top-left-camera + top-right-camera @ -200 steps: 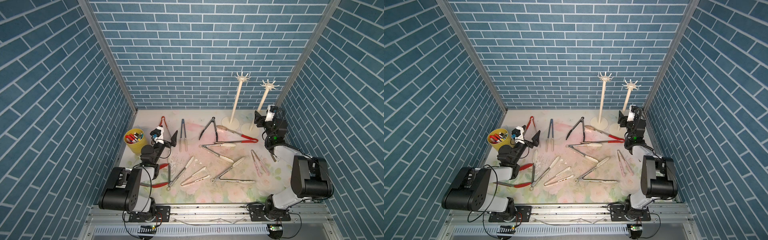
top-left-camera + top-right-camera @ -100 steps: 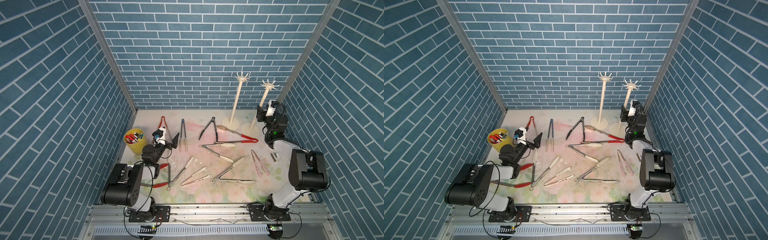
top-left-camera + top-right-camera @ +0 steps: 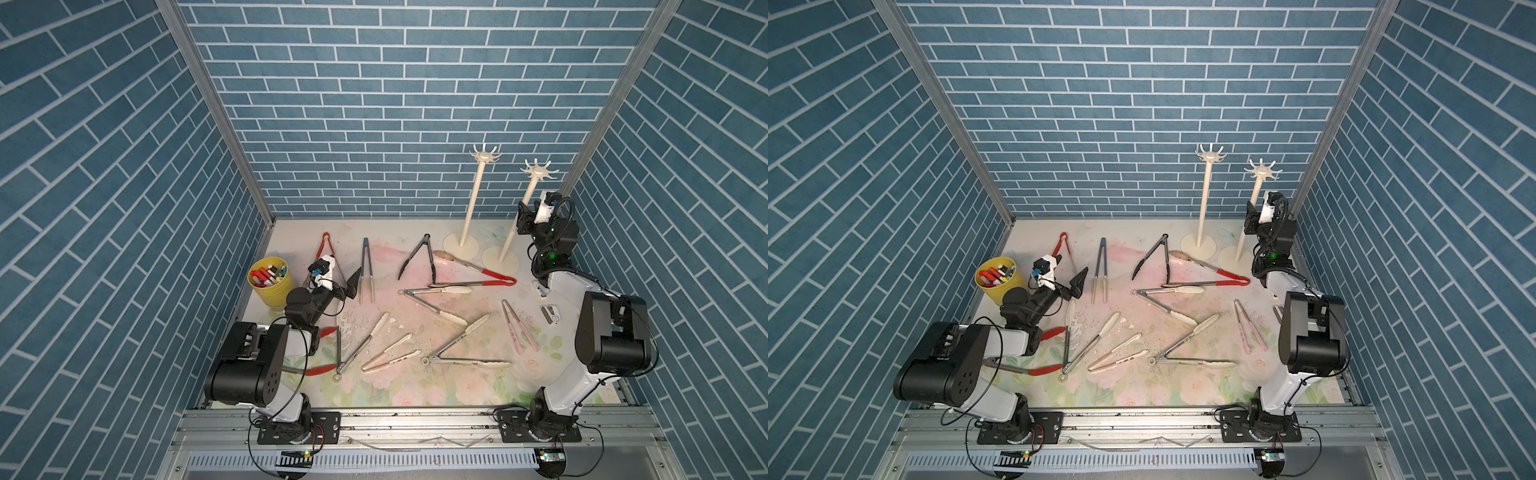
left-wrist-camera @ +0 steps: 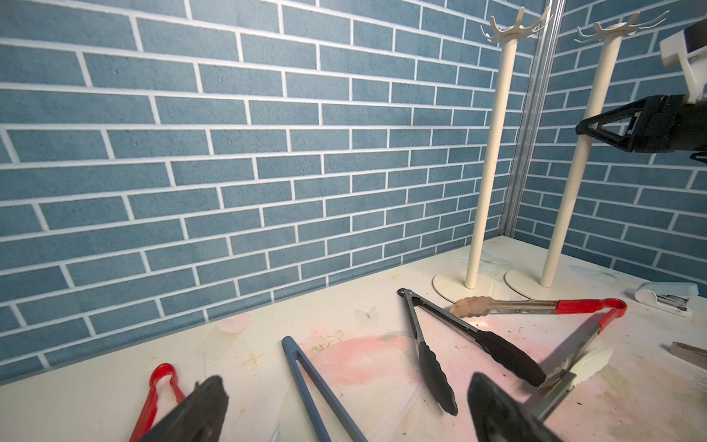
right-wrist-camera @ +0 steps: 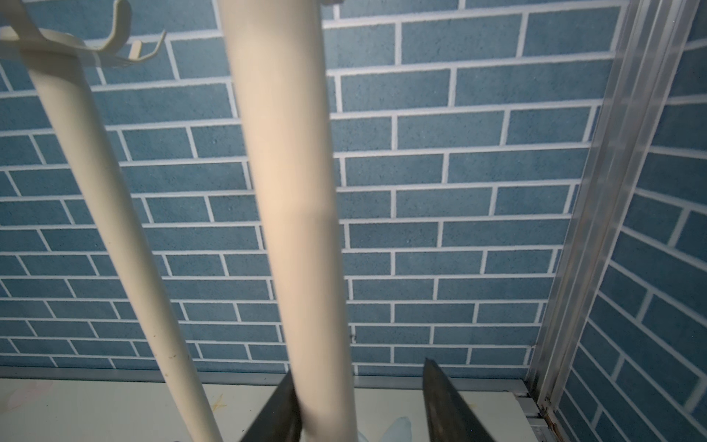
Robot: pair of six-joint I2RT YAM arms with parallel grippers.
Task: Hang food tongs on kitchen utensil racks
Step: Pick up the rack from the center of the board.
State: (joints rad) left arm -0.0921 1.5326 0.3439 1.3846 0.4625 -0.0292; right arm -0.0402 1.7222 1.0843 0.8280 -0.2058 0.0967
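Observation:
Two cream kitchen utensil racks stand at the back right, the left one (image 3: 473, 195) and the right one (image 3: 524, 208). My right gripper (image 3: 523, 216) is raised at the right rack's pole (image 5: 290, 191), which stands between its fingers. One finger touches the pole, and a gap shows between the pole and the other, so the gripper (image 5: 358, 369) is open. Several food tongs lie on the mat, among them blue tongs (image 3: 365, 266), black tongs (image 3: 419, 257) and red-handled tongs (image 3: 482, 272). My left gripper (image 4: 346, 382) hovers wide open over the blue tongs (image 4: 306, 379), holding nothing.
A yellow cup (image 3: 272, 286) of markers stands at the left edge beside my left arm. Two staplers (image 3: 542, 291) (image 3: 550, 313) lie by the right wall. Pink tongs (image 3: 517, 332) and steel cream-tipped tongs (image 3: 465, 361) lie towards the front. Brick walls close in the back and sides.
My right gripper has risen and moved back to the right rack's pole, and its jaws have narrowed around it. The left gripper has barely moved and stays open.

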